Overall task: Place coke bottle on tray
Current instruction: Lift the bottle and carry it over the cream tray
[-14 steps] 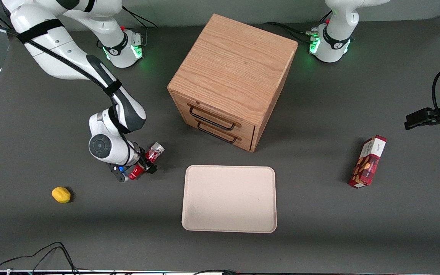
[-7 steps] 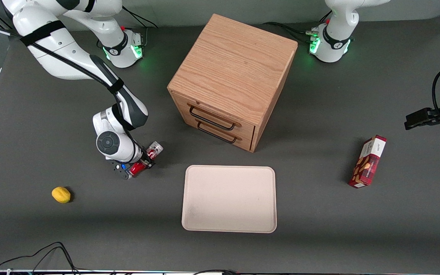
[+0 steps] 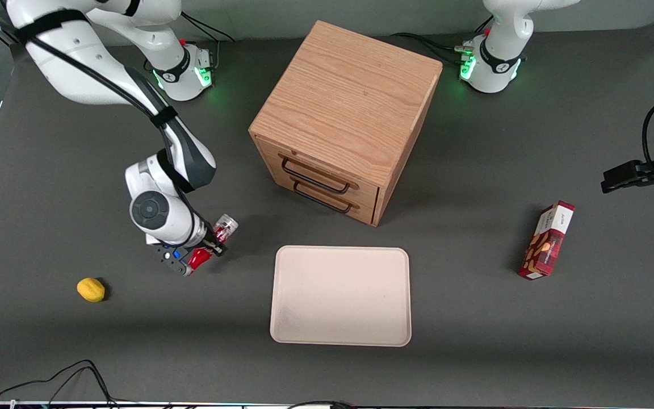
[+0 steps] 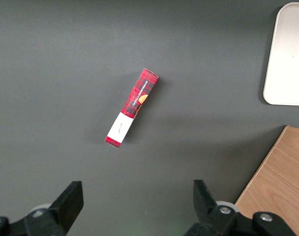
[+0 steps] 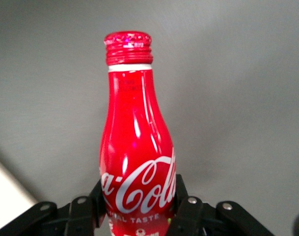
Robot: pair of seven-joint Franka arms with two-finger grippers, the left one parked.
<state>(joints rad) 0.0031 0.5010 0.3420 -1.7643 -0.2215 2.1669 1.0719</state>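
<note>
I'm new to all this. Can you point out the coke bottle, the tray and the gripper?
coke bottle (image 5: 134, 147): right wrist view, red body.
tray (image 3: 340, 295): front view, flat middle.
gripper (image 5: 137, 209): right wrist view, between the fingertips clamping the bottle.

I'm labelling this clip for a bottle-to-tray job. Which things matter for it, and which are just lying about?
Part of the job:
- coke bottle, held in the gripper, off the tray
- tray, nothing on it yet

Just lying about:
- wooden drawer cabinet
- lemon
- red snack box
</note>
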